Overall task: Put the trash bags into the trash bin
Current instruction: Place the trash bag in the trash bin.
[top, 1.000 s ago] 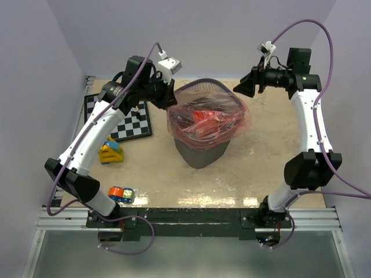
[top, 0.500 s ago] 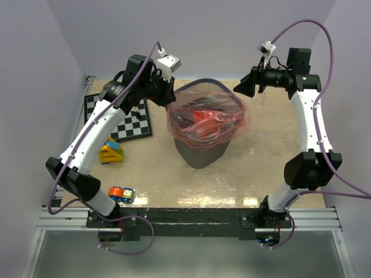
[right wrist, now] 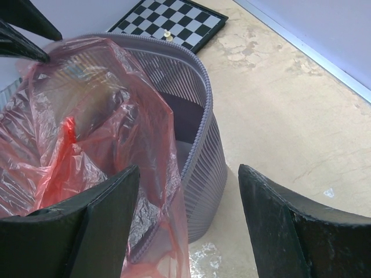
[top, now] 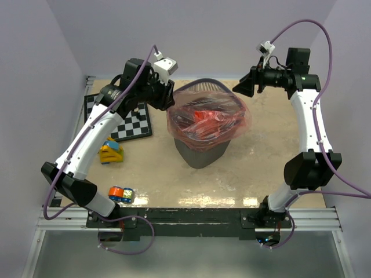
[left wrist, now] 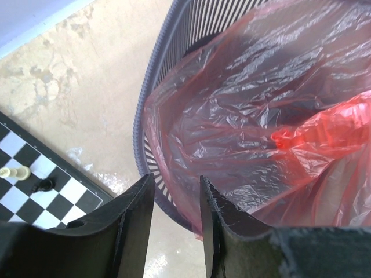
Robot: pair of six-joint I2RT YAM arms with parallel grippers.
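The dark grey mesh trash bin (top: 200, 153) stands mid-table, and a red-orange trash bag (top: 206, 119) lines it, its film draped over the rim. My left gripper (top: 167, 95) hovers at the bin's left rim, open. In the left wrist view the left gripper (left wrist: 177, 182) shows a clear gap, with the bag (left wrist: 261, 104) and the rim (left wrist: 152, 81) just beyond the fingertips. My right gripper (top: 240, 88) hangs open by the right rim. In the right wrist view the right gripper (right wrist: 188, 171) looks down on the bag's edge (right wrist: 87, 116) and the bin wall (right wrist: 203, 156).
A chessboard (top: 124, 121) lies to the left of the bin, with small pieces on it (left wrist: 14, 172). A yellow toy (top: 110, 152) and a blue-orange toy (top: 120, 194) sit nearer the left arm's base. Walls close in the table at the back and sides.
My left gripper has gone from shut to open, letting go of the bag's left edge, and has drawn back slightly to the left. The right arm has not moved.
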